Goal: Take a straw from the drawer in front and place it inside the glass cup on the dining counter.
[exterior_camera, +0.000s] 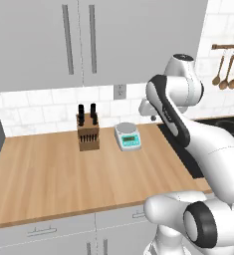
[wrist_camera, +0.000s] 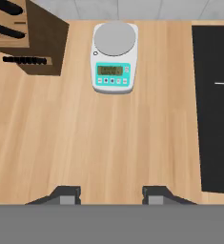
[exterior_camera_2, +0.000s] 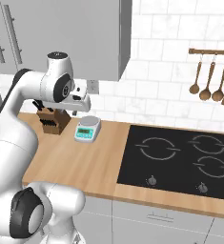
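Above the wooden surface [wrist_camera: 108, 143], the pincer [wrist_camera: 112, 194] hangs part-open, empty; the straw, probably light and slippery, wants a mid-length grip.

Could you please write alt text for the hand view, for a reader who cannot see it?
Two dark fingertips of the open gripper, nothing between them, look down on a light wooden worktop. A small white kitchen scale with a teal display panel sits ahead, a brown wooden knife block upper left, a black cooktop at right.
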Controlling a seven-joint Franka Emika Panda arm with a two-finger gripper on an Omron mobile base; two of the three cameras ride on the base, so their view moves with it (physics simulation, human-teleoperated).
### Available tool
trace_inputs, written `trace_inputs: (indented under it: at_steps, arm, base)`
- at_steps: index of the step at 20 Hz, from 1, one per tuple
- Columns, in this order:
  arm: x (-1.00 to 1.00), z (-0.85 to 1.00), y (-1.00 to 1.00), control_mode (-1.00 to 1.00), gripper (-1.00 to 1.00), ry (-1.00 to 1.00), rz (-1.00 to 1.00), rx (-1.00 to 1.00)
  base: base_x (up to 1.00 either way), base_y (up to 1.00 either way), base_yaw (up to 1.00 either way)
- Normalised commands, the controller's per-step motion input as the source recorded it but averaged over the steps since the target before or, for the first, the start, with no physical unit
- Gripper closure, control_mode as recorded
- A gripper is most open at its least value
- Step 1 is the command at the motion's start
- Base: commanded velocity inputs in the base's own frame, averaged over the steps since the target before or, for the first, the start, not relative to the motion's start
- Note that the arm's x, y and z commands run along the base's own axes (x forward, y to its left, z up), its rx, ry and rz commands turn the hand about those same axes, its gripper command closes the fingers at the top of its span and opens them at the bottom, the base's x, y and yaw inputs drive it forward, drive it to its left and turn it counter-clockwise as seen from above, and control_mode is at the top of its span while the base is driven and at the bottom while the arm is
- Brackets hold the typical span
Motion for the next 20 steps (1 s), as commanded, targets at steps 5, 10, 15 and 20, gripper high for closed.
trace_inputs:
  at_steps: [5,10,15,20]
  arm:
    - [0.0,0.0,0.0,1.0,-1.0,0.0,0.0,0.0]
    - [0.0,0.0,0.0,1.0,-1.0,0.0,0.0,0.0]
    - [0.0,0.0,0.0,1.0,-1.0,0.0,0.0,0.0]
    - [0.0,0.0,0.0,1.0,-1.0,0.0,0.0,0.0]
  base:
    - [-0.06,0.0,0.0]
    - [-0.66,0.0,0.0]
    - [-0.7,-0.24,0.25]
    - [-0.05,-0.5,0.5]
